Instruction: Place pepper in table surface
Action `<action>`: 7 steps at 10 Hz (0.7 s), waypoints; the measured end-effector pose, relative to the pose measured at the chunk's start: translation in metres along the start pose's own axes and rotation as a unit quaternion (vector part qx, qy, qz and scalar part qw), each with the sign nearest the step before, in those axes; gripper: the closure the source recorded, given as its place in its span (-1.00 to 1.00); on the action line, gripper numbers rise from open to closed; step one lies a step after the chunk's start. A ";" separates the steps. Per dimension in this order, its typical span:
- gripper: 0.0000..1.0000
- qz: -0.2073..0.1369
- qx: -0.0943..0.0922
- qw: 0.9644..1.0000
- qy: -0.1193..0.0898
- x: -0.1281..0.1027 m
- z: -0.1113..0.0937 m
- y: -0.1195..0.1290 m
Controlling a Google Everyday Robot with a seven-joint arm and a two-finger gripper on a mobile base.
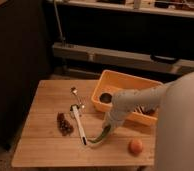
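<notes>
Not done yet: just in front of the bin, the end effector is at the pepper, by its upper end, while the tip seems to touch the bench; whether the pepper is held or released is unclear, so what is left besides withdrawal can't be told.

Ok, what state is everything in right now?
pincer: low over the table surface, at the pepper
pepper: slanted under the pincer; release unclear
bin: upright on the table surface
grape cluster: lying loose
orange fruit: resting free near front edge
white-handled tool: lying flat

Grey arm reaches out from bulky body at view's right edge, bends down at elbow; gripper low, pointing downward.
</notes>
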 end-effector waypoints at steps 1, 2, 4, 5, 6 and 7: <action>1.00 -0.015 -0.008 1.000 -0.013 -0.008 -0.027 0.013; 1.00 -0.029 -0.013 0.999 -0.023 -0.013 -0.045 0.026; 1.00 -0.078 -0.023 0.996 -0.047 -0.021 -0.076 0.077; 1.00 -0.105 -0.028 0.992 -0.057 -0.022 -0.088 0.107; 1.00 -0.128 -0.032 0.989 -0.065 -0.020 -0.098 0.133; 1.00 -0.160 -0.037 0.984 -0.074 -0.016 -0.110 0.166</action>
